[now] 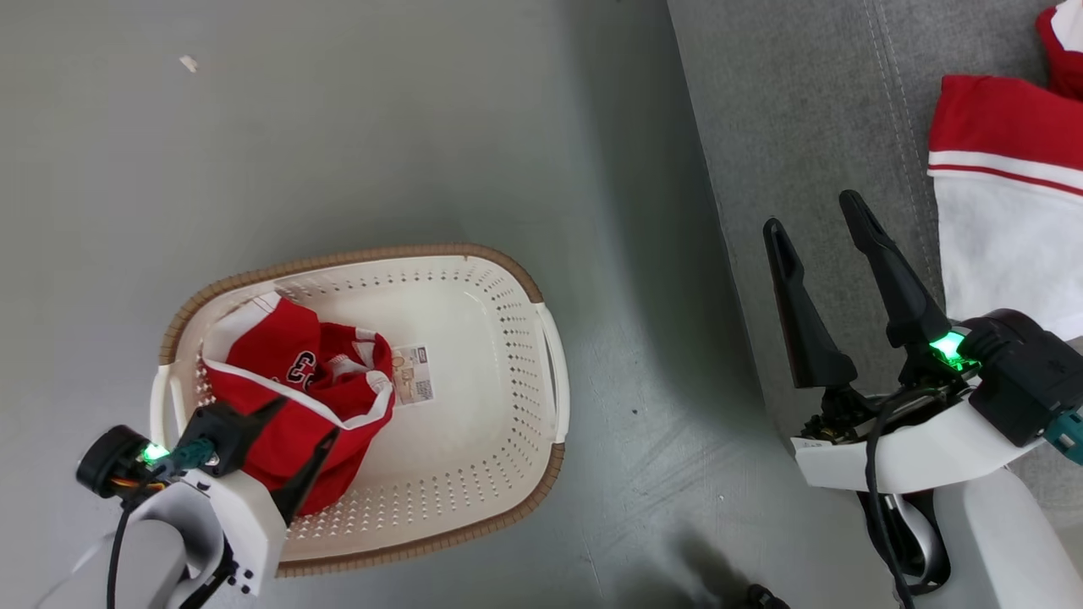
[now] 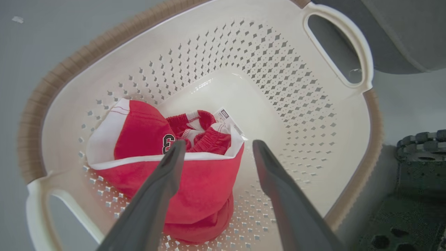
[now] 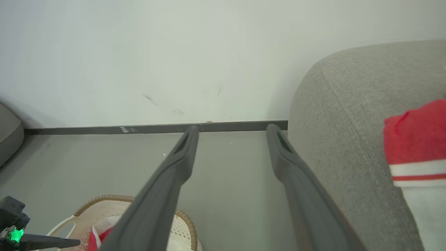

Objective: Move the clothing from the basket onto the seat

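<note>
Left claw (image 1: 303, 423) open, lower left of frame, over red clothing (image 1: 279, 347) in basket (image 1: 508, 355). Right claw (image 1: 812, 216) open, empty, over seat (image 1: 804, 101) at right, where red-white garment (image 1: 1007, 220) lies.

Left gripper (image 1: 306, 419): low at 7 o'clock in head view, fingers aimed toward 2 o'clock, jaws wide apart. Right gripper (image 1: 810, 211): at 4 o'clock, fingers aimed toward 11 o'clock, jaws likewise wide. Green lamp (image 1: 949, 348) lit on each wrist. Pale forearms (image 1: 990, 541) enter from bottom edge.
</note>
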Controlling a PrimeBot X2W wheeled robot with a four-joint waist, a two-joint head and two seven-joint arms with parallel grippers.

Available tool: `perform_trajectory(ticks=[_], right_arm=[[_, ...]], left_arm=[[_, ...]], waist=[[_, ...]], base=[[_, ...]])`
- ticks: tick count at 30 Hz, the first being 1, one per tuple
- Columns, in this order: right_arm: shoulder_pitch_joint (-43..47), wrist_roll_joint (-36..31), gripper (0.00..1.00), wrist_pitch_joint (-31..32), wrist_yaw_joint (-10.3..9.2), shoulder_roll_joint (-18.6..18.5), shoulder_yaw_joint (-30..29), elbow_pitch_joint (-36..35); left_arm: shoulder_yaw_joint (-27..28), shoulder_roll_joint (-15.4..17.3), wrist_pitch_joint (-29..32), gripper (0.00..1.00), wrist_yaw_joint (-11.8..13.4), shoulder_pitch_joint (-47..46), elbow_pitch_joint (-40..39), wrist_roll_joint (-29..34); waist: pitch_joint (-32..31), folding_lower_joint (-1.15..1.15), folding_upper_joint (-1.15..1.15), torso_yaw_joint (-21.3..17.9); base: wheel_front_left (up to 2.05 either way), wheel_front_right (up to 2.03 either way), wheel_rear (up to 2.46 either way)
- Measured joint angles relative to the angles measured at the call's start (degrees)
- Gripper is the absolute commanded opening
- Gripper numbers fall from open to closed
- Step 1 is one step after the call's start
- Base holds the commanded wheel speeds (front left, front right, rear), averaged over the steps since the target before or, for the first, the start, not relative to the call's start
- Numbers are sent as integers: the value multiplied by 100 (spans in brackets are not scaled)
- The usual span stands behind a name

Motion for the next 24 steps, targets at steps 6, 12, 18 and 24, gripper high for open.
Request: perform_trajectory(ticks=[6,12,18,24], right_arm=[[-43,102,100,0,0,1,58,-57],[-250,189,100,0,0,2,138,-179],[-365,268,100,-1,0,3,198,-219],[-467,353,100,-1,0,4,285,-275]], left_arm=[[-220,208,134,100,0,-229,287,96],[-386,311,192,100,0,-531,554,259],[-490,487,258,100,7,-804,801,394],[-671,514,336,100,-1,-938,1016,450]], waist=[[290,0,0,-160],[562,0,0,-325],[806,0,0,-496],[1022,0,0,-661]], base=[[0,0,0],[0,0,0],[0,0,0],[0,0,0]])
